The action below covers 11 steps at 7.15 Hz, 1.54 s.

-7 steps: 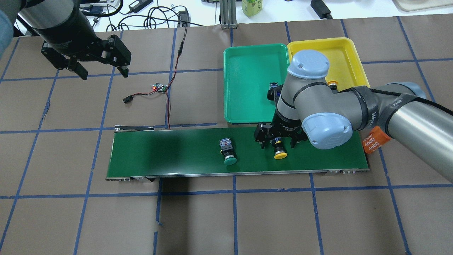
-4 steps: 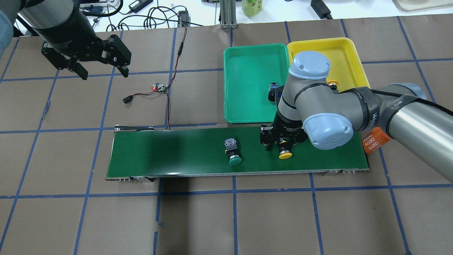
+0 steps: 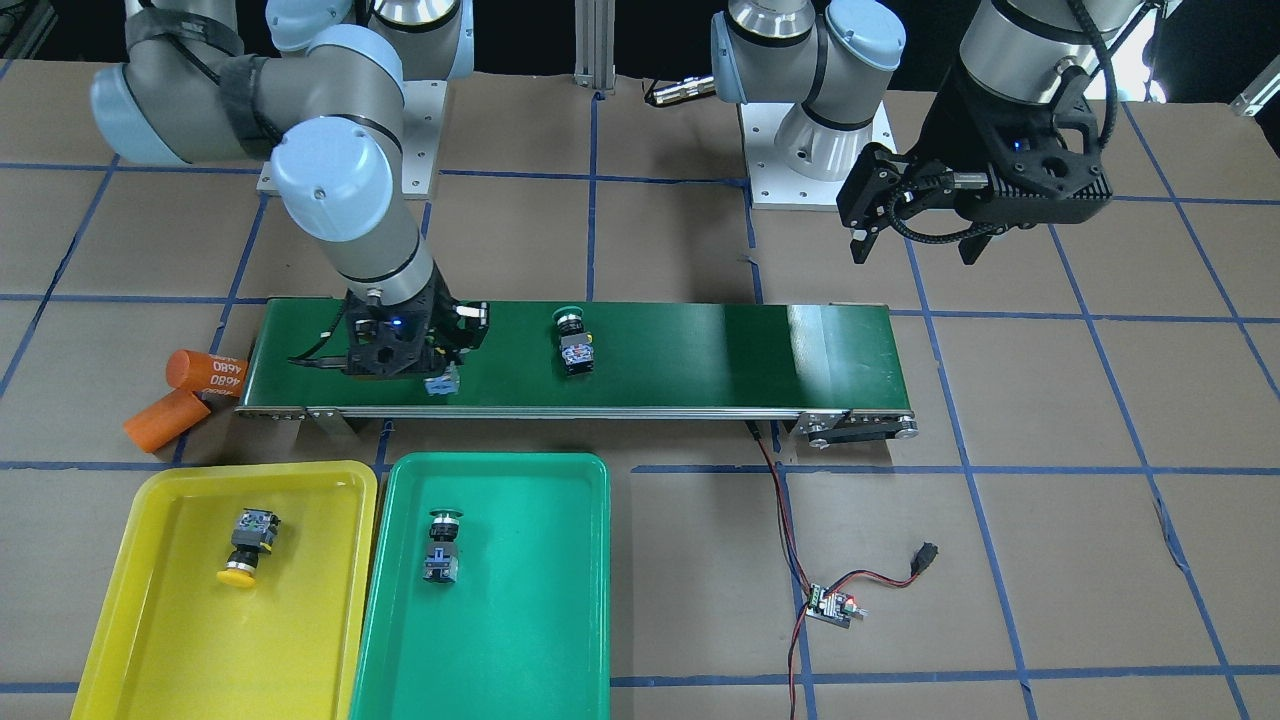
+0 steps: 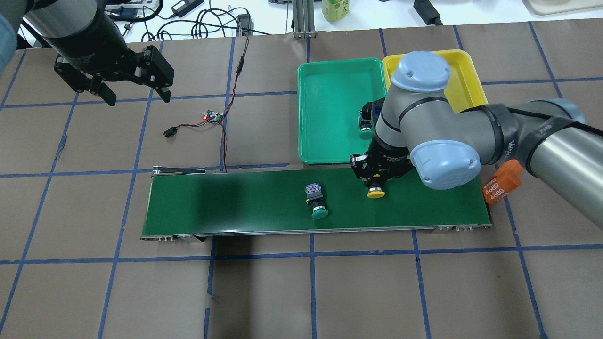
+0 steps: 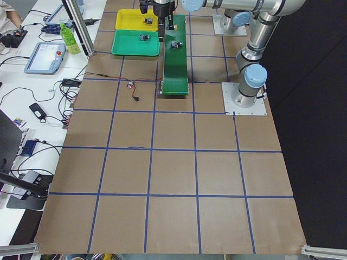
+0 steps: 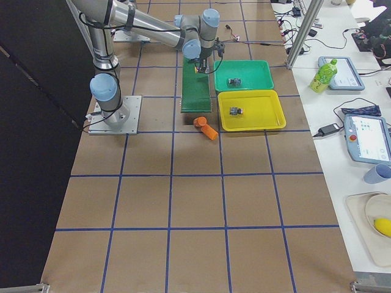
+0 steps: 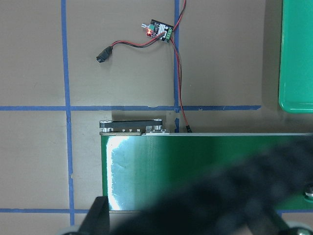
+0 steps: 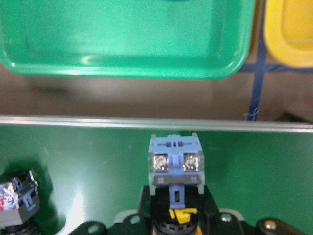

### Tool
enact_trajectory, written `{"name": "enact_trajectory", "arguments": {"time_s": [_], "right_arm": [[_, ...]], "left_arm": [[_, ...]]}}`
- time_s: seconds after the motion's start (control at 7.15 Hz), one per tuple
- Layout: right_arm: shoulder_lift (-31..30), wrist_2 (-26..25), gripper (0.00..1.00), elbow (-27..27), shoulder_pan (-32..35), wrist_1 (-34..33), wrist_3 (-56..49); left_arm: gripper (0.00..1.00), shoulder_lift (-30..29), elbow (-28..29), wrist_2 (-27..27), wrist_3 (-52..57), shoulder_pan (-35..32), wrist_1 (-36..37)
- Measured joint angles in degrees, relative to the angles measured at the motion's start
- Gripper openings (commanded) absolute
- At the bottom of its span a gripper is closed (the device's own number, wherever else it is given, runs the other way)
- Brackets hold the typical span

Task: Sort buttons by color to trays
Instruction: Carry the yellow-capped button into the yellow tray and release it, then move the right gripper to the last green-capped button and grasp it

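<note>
My right gripper (image 4: 377, 178) is shut on a yellow button (image 4: 375, 192) and holds it over the dark-green conveyor belt (image 4: 235, 202), near the belt's tray-side edge. In the right wrist view the button's blue terminal block (image 8: 175, 164) points at the green tray (image 8: 122, 44). A green button (image 4: 316, 203) lies on the belt to the left of it. Another green button (image 3: 441, 545) lies in the green tray (image 3: 520, 620). A second yellow button (image 3: 248, 550) lies in the yellow tray (image 3: 160, 650); my arm hides it from overhead. My left gripper (image 4: 137, 98) is open and empty, far left of the belt.
Two orange cylinders (image 3: 205, 370) lie off the belt's end by the yellow tray. A small circuit board with red and black wires (image 4: 213, 117) lies on the brown table left of the green tray (image 4: 330, 70), wired to the belt. The yellow tray (image 4: 464, 80) touches the green one.
My right gripper has shut on the yellow button and drawn it towards the trays. The green button has ridden the belt to the right. The left arm has not moved.
</note>
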Motion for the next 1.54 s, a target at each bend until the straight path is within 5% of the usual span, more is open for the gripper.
{"name": "enact_trajectory", "arguments": {"time_s": [0.42,0.56,0.7,1.12,1.54], "right_arm": [[6.4,-2.7,0.00,-9.6,-8.6,-3.2,-4.3],[10.8,-2.7,0.58,-12.9,-10.2,-5.0,-5.3],[14.7,-2.4,1.00,-15.1,-10.9,-6.8,-5.7],[17.7,-2.2,1.00,-16.2,-11.5,-9.2,-5.9],[2.7,-2.5,1.00,-9.9,-11.4,0.6,-5.8]], "left_arm": [[1.00,-0.1,0.0,0.0,0.0,0.0,0.1],[1.00,-0.1,0.0,0.0,0.0,0.0,0.1],[1.00,-0.1,0.1,0.2,0.1,0.0,0.1],[1.00,-0.1,0.1,0.5,0.2,-0.1,0.1],[1.00,-0.1,0.0,0.3,0.1,-0.1,0.1]]}}
